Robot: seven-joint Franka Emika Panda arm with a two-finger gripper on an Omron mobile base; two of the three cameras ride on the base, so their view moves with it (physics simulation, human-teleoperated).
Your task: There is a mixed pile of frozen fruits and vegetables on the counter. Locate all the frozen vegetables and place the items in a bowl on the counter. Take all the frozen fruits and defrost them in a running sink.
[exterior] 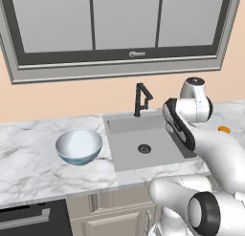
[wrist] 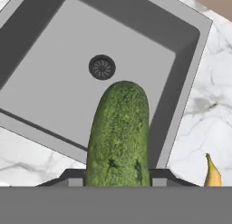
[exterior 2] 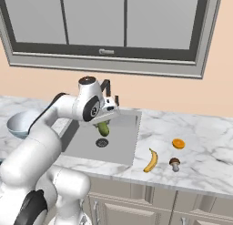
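Above the sink (exterior 2: 119, 130), end effector (exterior 2: 104, 124) clamping cucumber (exterior 2: 103, 128).

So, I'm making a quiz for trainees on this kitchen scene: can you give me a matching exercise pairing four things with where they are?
Things:
1. dark green vegetable
2. bowl
3. banana
4. faucet

Places:
A. on the counter, near the mushroom
B. behind the sink, by the wall
C. in the gripper, above the basin
D. on the counter, on the sink's other side from the fruit

Pairs: 1-C, 2-D, 3-A, 4-B
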